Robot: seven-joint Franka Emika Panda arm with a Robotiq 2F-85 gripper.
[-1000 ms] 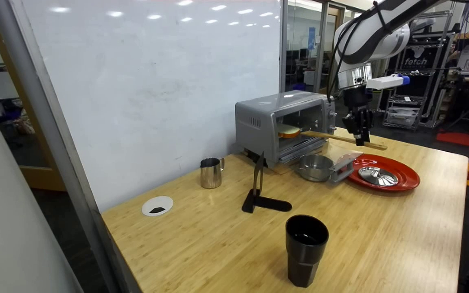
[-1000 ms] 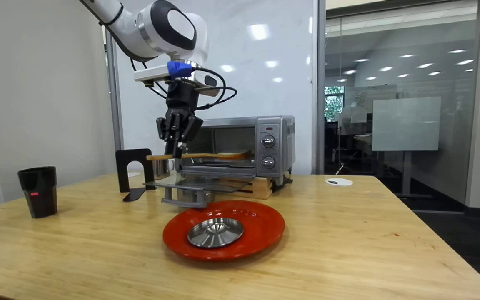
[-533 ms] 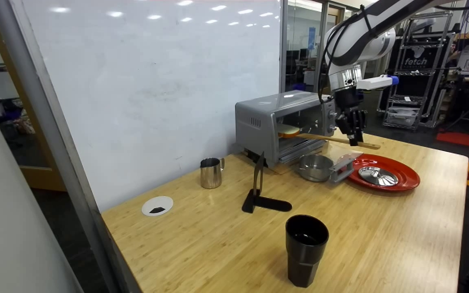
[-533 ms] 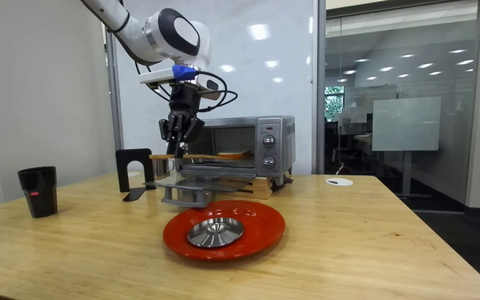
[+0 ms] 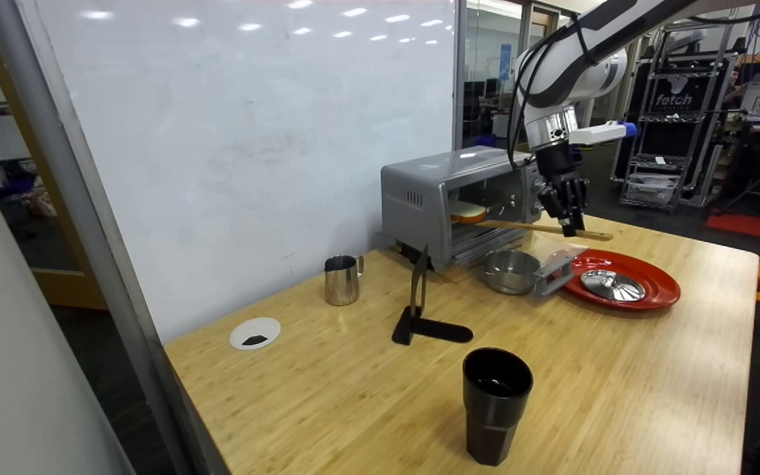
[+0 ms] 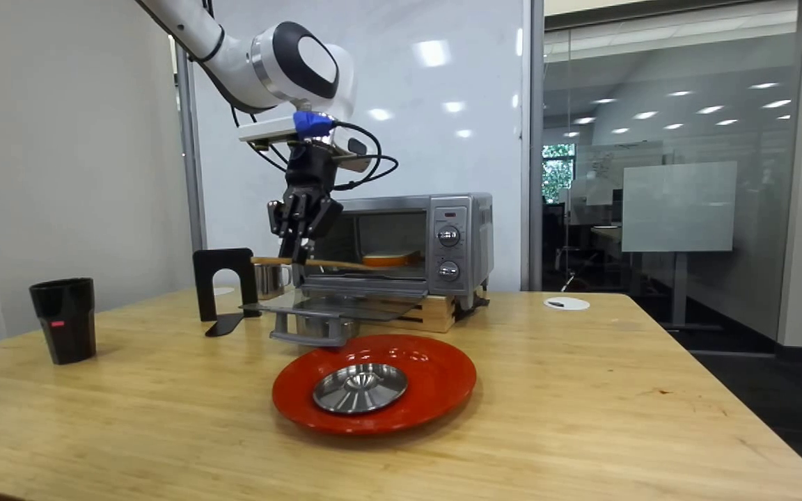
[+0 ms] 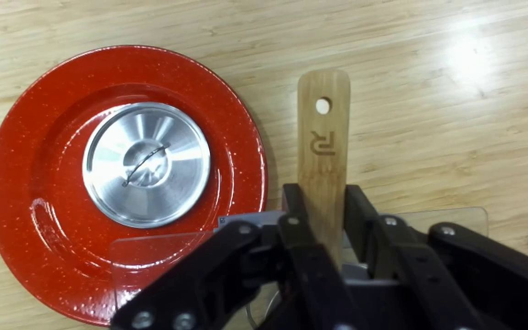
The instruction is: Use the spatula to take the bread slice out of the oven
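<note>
My gripper (image 5: pixel 572 228) is shut on the handle of the wooden spatula (image 7: pixel 323 146), fingers on both sides of it; it also shows in an exterior view (image 6: pixel 294 257). The spatula (image 5: pixel 541 228) reaches into the open oven (image 5: pixel 419 181), its far end tilted slightly down. The bread slice (image 5: pixel 467 210), pale on top with an orange-brown edge, lies inside; it also shows in an exterior view (image 6: pixel 390 259). The spatula's front end is at or below the bread's near edge. I cannot tell whether the blade is under it. The oven's glass door (image 6: pixel 366 307) is lowered.
A red plate (image 7: pixel 241 183) with a metal lid (image 7: pixel 177 183) stands before the oven. A metal pot (image 5: pixel 510 272) sits beneath the lowered door. A black bookend (image 5: pixel 443 330), a steel pitcher (image 5: pixel 342 282) and a black cup (image 5: pixel 495 402) stand on the table.
My gripper has moved toward the oven, carrying the spatula further in. The spatula's front end has dropped from the bread's level to lower. The bread looks unmoved.
</note>
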